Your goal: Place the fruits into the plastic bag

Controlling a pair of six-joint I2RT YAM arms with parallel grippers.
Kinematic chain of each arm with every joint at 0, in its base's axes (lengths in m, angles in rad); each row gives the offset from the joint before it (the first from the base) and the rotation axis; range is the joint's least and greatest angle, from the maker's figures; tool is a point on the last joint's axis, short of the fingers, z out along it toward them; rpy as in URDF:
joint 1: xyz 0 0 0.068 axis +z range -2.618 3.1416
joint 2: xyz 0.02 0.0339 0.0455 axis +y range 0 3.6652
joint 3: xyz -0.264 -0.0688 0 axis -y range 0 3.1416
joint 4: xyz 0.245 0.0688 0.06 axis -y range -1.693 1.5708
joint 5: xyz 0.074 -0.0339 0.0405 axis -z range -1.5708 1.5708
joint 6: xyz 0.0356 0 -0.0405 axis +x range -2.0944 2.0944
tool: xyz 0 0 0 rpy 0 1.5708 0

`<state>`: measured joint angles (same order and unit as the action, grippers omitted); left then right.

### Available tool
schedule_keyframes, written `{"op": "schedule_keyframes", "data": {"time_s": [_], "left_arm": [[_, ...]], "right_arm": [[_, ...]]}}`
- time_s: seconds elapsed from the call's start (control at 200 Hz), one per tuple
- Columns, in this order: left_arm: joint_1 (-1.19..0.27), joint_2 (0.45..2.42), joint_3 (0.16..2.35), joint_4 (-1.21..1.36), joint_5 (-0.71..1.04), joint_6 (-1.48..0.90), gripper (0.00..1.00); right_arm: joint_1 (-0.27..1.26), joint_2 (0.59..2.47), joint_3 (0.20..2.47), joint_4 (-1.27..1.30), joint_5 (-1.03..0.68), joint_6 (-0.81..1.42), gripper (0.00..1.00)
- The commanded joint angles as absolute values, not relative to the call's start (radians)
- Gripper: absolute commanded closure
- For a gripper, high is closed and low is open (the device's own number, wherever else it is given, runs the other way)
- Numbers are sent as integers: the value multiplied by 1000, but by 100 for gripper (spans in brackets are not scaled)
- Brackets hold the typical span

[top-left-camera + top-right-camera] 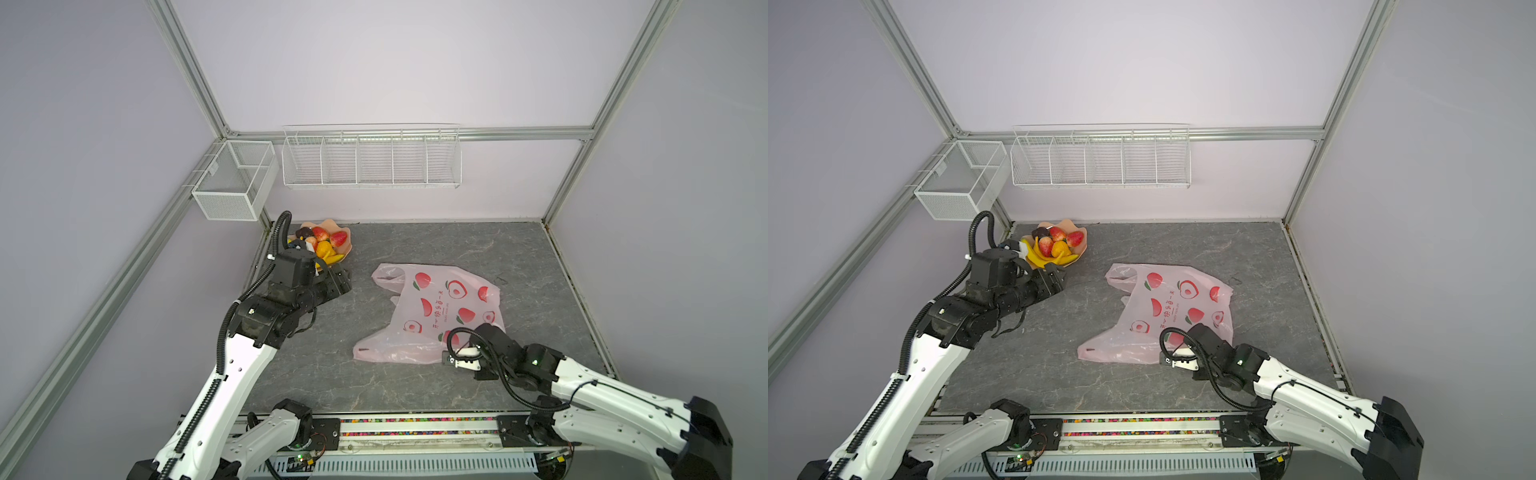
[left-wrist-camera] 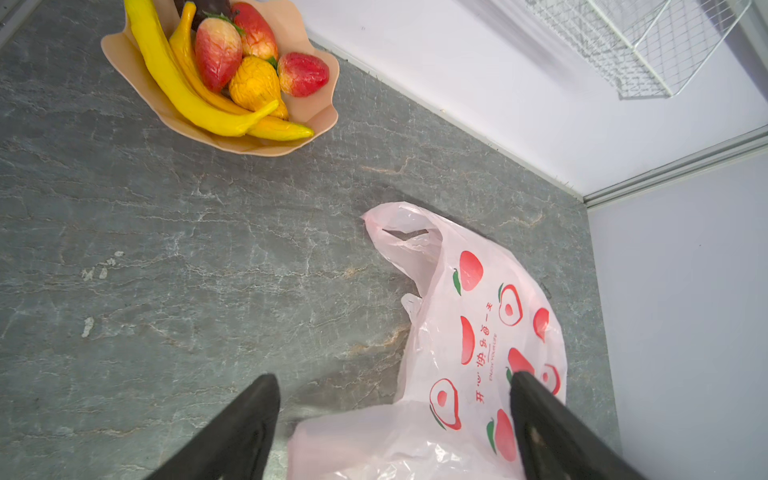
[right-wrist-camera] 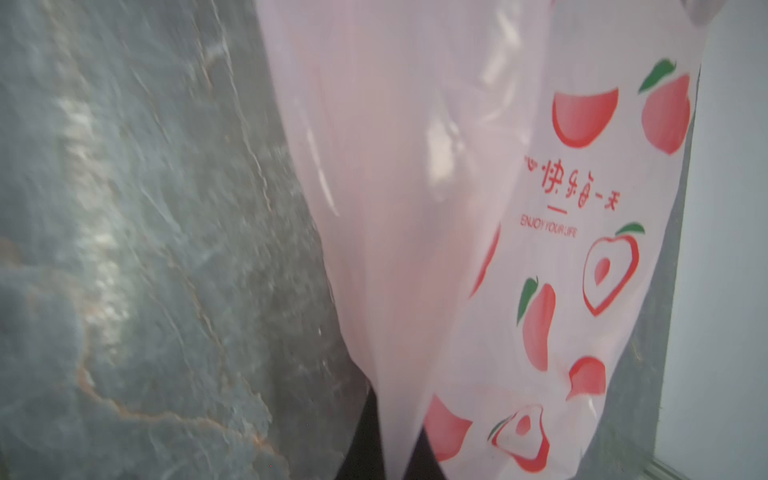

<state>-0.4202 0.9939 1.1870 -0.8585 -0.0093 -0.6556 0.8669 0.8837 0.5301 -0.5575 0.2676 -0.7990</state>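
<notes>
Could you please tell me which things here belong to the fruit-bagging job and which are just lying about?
Job: fruits; plastic bag; dish holding the fruits; right gripper, shut on the bag; left gripper, open and empty.
Lying about: mesh basket; wire rack, both on the walls.

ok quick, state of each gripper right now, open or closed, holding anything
Left gripper: open, holding nothing.
Right gripper: closed on an edge of the plastic bag.
</notes>
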Motion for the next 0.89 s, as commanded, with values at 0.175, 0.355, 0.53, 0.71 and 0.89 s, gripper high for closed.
{"op": "schedule_keyframes", "data": {"time_s": [0.175, 0.355, 0.53, 0.71, 0.89], "left_arm": [[-453, 937, 1055, -834, 40, -680, 14], [-463, 922, 1034, -839, 39, -682, 13], [-462, 905, 1040, -871, 16, -676, 12], [-462, 897, 1062, -918, -15, -650, 9], [-463, 889, 1069, -926, -14, -639, 8]], "right_arm": [[419, 791, 485, -546, 202, -1094, 90], [306, 826, 576, -539, 119, -953, 32], [284, 779, 633, -513, 40, -785, 12], [284, 753, 759, -593, -73, -594, 5], [282, 689, 830, -676, -169, -599, 0]]}}
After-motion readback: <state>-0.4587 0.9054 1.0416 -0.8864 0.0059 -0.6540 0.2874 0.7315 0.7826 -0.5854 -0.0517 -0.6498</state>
